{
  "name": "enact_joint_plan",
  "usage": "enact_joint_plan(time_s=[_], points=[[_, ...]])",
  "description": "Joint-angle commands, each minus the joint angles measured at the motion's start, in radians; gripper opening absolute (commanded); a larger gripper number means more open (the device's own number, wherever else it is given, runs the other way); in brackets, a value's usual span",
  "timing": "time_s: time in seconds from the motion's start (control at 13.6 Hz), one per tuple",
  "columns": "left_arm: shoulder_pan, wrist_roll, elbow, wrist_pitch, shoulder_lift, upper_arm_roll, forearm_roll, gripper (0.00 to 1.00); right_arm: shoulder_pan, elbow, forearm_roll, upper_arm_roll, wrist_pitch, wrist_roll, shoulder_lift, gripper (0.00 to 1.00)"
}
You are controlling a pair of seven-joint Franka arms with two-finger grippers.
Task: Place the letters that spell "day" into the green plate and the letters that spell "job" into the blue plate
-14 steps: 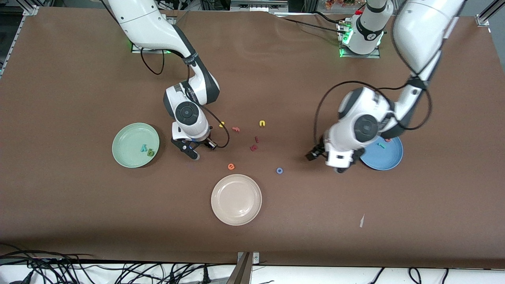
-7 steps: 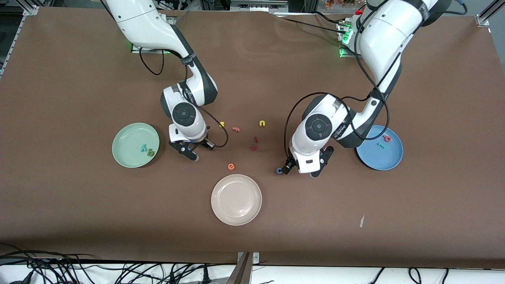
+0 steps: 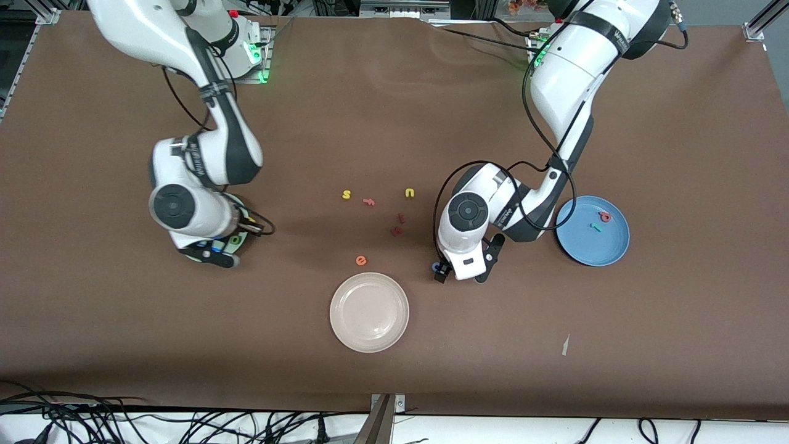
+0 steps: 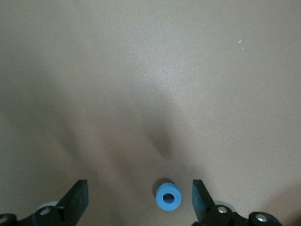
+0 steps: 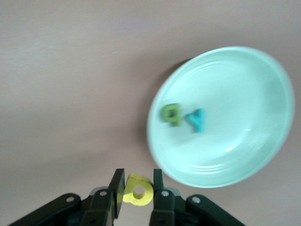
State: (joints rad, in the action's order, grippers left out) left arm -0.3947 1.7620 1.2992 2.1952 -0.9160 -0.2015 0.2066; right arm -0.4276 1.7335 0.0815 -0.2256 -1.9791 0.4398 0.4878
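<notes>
While the right gripper (image 5: 136,190) is clamped on the yellow "a" (image 5: 138,189), it is carried over the rim of the green plate (image 5: 244,155), which lies toward the right arm's end of the table; that plate is largely hidden under the wrist in the front view. Two of the three "day" letters, the dark green "d" (image 5: 171,113) and the teal "y" (image 5: 196,119), already lie side by side in the plate. The delivery of the last one is judged to be the step in hand; a short carry inward over the plate's floor and a release are called for next.

The left gripper (image 4: 141,202) hangs low over the blue "o" (image 4: 169,199), fingers spread wide with the ring between them, nothing held. A descent and a squeeze are wanted there, then a carry to the blue plate (image 3: 610,246), near the left arm's end, where the teal "j" (image 3: 595,227) and the salmon "b" (image 3: 605,216) are already seen.

Left on the bare table (image 3: 394,92) mid-way are the yellow "s" (image 3: 346,195), the yellow "u" (image 3: 409,193), the orange "e" (image 3: 361,260) and some dark red letters (image 3: 396,230), none needed. The cream plate (image 3: 369,312) sits toward the table's front edge. Neither carry is judged to be blocked.
</notes>
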Motion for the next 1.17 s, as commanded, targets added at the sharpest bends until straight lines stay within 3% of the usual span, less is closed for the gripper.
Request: enact_joint_plan(time_s=[0.0, 0.29, 0.37, 0.44, 0.51, 0.81, 1.1], points=[[-0.023, 0.05, -0.106, -0.015, -0.072, 0.01, 0.025, 0.96, -0.011, 0.092, 0.014, -0.047, 0.005, -0.114, -0.073, 0.09], [-0.03, 0.103, -0.115, 0.035, -0.093, 0.005, 0.02, 0.96, -0.011, 0.254, 0.014, -0.072, -0.072, -0.142, -0.182, 0.15], [-0.032, 0.117, -0.115, 0.043, -0.098, 0.005, 0.02, 0.94, -0.01, 0.256, 0.014, -0.074, -0.07, -0.15, -0.187, 0.35], [-0.033, 0.129, -0.115, 0.043, -0.099, 0.004, 0.02, 0.93, -0.011, 0.252, 0.014, -0.08, -0.066, -0.145, -0.187, 0.78], [-0.036, 0.142, -0.116, 0.044, -0.101, 0.004, 0.02, 0.91, -0.01, 0.244, 0.014, -0.08, -0.064, -0.133, -0.187, 1.0], [-0.042, 0.156, -0.117, 0.044, -0.106, 0.004, 0.02, 0.77, -0.008, 0.19, 0.014, -0.08, -0.043, -0.142, -0.178, 1.0], [-0.041, 0.152, -0.117, 0.044, -0.107, 0.005, 0.02, 0.51, -0.003, -0.104, 0.012, -0.08, 0.184, -0.147, -0.137, 1.0]])
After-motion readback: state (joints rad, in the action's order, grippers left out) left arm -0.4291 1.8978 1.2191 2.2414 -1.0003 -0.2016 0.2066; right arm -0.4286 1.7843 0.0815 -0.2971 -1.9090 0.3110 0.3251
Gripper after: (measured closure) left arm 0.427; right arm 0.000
